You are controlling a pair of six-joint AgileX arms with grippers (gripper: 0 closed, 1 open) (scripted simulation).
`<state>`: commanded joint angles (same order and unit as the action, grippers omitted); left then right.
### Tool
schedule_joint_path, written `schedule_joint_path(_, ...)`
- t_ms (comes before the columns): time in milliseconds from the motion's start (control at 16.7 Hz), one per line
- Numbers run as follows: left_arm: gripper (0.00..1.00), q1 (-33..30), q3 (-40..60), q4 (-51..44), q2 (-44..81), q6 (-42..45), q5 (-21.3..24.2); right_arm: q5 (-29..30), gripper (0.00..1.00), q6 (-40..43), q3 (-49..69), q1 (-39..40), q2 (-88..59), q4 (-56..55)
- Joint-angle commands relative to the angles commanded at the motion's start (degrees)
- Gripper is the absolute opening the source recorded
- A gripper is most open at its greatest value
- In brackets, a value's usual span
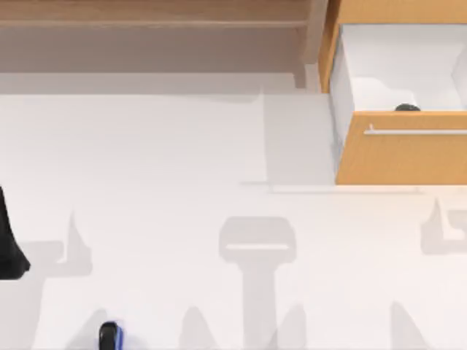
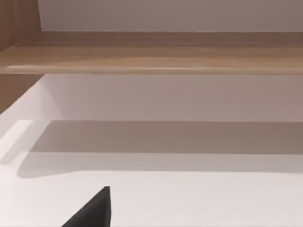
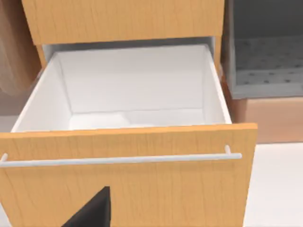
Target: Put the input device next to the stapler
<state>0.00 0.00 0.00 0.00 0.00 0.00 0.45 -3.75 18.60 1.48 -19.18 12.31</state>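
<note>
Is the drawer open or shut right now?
Open: the drawer is pulled out, its white inside showing, with the mouse just behind its front.

Small dark grey rounded computer mouse [image 1: 407,108] sits inside the open white-lined wooden drawer [image 1: 398,69] at about 2 o'clock in the top view, tucked against the inner side of the drawer front, mostly hidden behind its top edge. Small black stapler with a bright blue side stripe [image 1: 110,337] lies on the white table at about 7 o'clock, cut by the frame's bottom edge. The two are well apart.

Mouse [image 1: 407,108] half-hidden behind drawer front [image 1: 408,146]; stapler [image 1: 110,336] edge-cropped.
</note>
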Motion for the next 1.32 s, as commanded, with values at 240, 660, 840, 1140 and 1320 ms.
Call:
schedule_joint_path(240,1.00,0.0,0.0,0.0,0.0,0.0,0.0,0.3,1.00,-3.3,18.6,1.2,-21.1,10.3)
schedule_joint_path(660,1.00,0.0,0.0,0.0,0.0,0.0,0.0,0.8,1.00,-9.1,55.2,3.7,-64.5,28.7)
schedule_joint_path(840,1.00,0.0,0.0,0.0,0.0,0.0,0.0,1.1,1.00,-11.3,70.0,4.7,-81.9,36.4)
schedule_joint_path(1140,1.00,0.0,0.0,0.0,0.0,0.0,0.0,1.7,1.00,-14.8,90.5,6.1,-105.2,48.1)
schedule_joint_path(1320,1.00,0.0,0.0,0.0,0.0,0.0,0.0,1.8,1.00,-16.6,98.9,6.5,-114.6,53.4)
